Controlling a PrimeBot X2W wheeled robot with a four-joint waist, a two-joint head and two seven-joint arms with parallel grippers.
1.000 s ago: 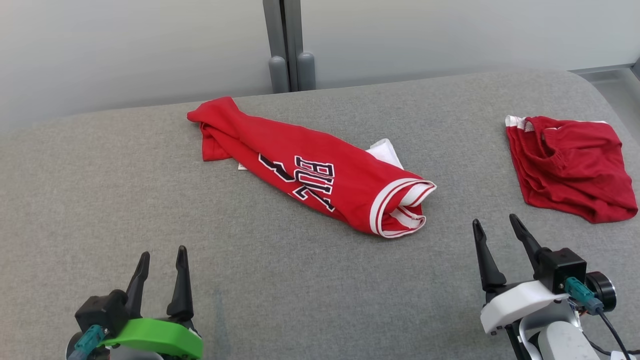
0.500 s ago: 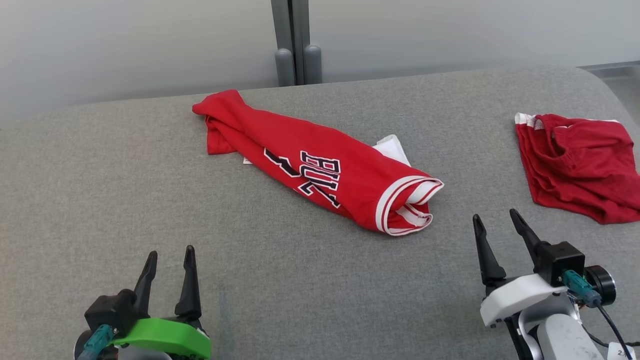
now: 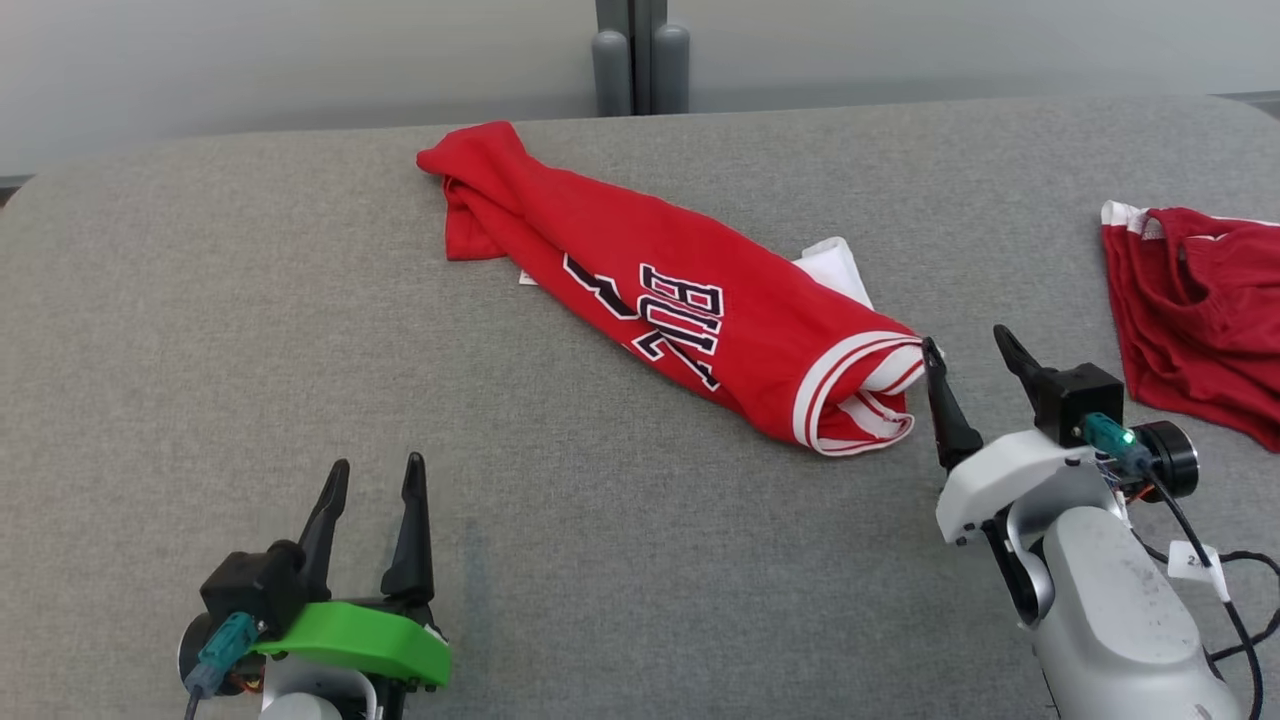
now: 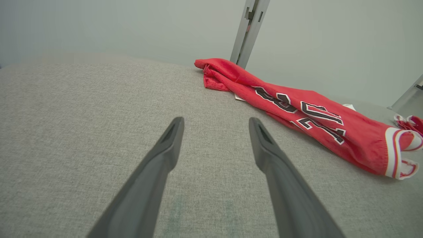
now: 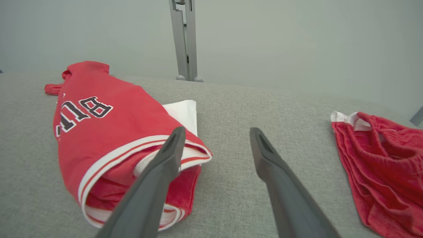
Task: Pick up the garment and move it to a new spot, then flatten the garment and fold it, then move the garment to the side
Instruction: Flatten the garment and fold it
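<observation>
The head view took in both arms at once: the left gripper (image 3: 377,462), fingers spread and empty, hovered over the near left of the grey cushion (image 3: 200,300), well apart from the red jersey (image 3: 680,310), which lay bunched diagonally across the middle. The right wrist view looked into the jersey's rolled white-banded hem (image 5: 115,154), red folds inside. The lettering was creased and partly folded under, hard to read; a white piece (image 3: 835,265) beneath was mostly covered, and a second red garment (image 3: 1195,300) ran off the right edge. The right gripper (image 3: 965,340), fingers apart and empty, sat just beside the hem, one finger at the band; contact could not be judged
</observation>
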